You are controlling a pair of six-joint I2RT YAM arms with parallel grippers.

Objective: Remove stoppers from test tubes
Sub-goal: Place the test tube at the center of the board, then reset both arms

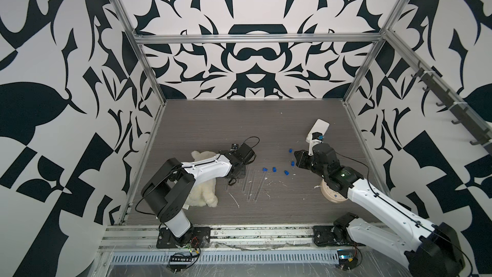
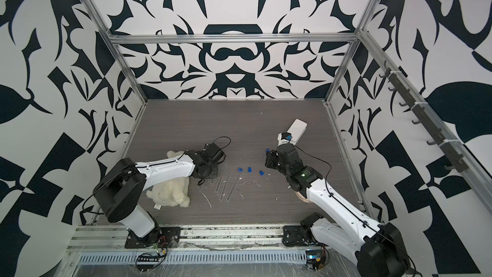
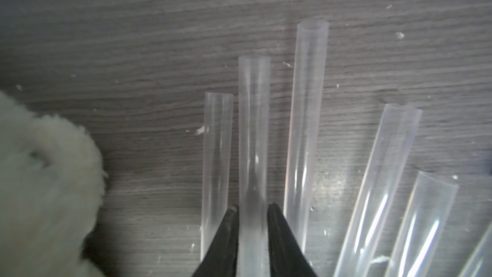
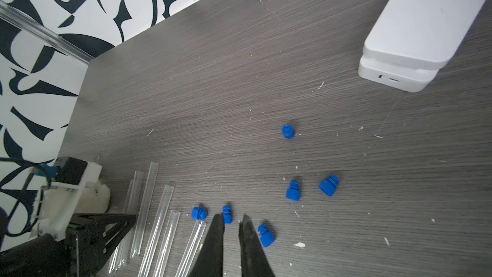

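Left wrist view: my left end effector straddles one bare test tube lying flat on the counter, likely to steady it. I cannot tell whether it pinches. My right end effector stands slightly parted and empty among loose stoppers. I count six stoppers and six test tubes, all uncapped.

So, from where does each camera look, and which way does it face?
Both top views: high over the near edge of the table, looking down and forward; left arm and right arm show.
Left wrist: low, along the test tubes; left gripper tips.
Right wrist: above the blue stoppers; right gripper tips.
Both wrist views share the tubes.
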